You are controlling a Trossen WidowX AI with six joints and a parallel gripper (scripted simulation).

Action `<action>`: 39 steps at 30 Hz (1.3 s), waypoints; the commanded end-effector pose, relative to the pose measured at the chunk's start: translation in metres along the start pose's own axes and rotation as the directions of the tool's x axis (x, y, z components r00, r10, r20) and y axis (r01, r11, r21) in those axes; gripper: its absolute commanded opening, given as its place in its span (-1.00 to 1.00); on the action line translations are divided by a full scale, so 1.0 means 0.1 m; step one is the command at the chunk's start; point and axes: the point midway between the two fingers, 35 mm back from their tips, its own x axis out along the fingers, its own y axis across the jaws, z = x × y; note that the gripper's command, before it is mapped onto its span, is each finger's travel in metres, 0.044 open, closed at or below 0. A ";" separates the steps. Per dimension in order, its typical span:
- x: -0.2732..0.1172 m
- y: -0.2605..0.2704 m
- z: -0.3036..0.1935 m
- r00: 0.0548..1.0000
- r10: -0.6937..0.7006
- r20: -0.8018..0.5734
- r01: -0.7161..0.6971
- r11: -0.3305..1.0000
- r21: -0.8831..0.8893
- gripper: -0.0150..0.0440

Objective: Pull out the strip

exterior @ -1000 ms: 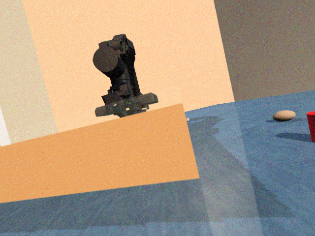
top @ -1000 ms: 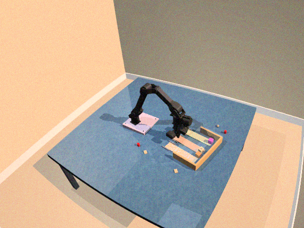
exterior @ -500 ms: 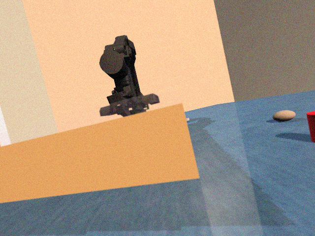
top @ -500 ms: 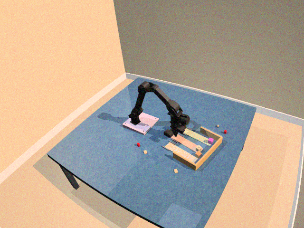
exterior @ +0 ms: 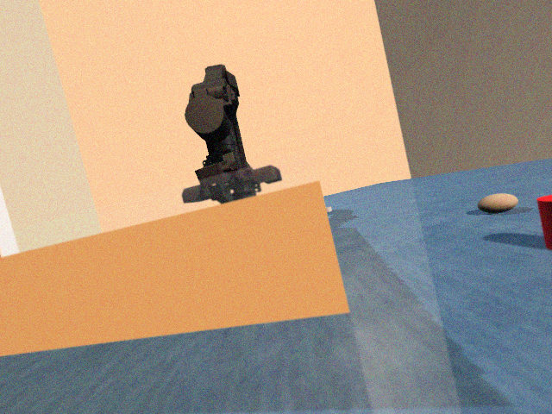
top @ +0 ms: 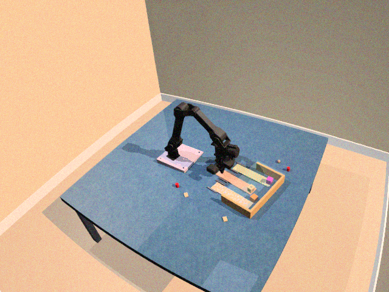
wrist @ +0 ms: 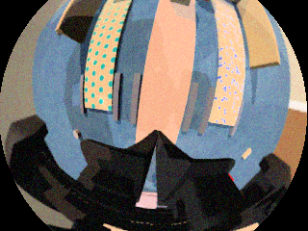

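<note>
The labelled cube (top: 250, 188), pale with dark marks, rests on the far end of the plain salmon strip (top: 235, 181) (wrist: 168, 72). My gripper (top: 222, 171) (wrist: 157, 133) is shut on the near end of that strip, low over the table. Its fingertips hide the strip's end in the wrist view and are themselves hidden behind the wooden wall in the exterior view. The strip lies between low grey rails. A green-dotted strip (top: 249, 173) (wrist: 101, 72) and a blue-speckled strip (top: 230, 193) (wrist: 230, 72) lie on either side of it.
A wooden three-sided wall (top: 268, 194) (exterior: 178, 272) stands around the far ends. A magenta cube (top: 269, 180) sits at the dotted strip's far end, and an orange cube (top: 253, 197) near the speckled strip's far end. Red cylinders (top: 177, 185) (top: 288, 168) and small tan pieces (top: 186, 194) (top: 225, 219) lie outside.
</note>
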 end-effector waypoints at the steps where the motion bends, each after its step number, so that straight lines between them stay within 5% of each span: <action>1: 0.04 0.00 -0.11 1.000 -0.005 -0.016 0.005 1.000 0.001 -0.49; 39: 0.04 -0.02 -0.70 1.000 -0.005 -0.022 0.005 1.000 0.001 -0.49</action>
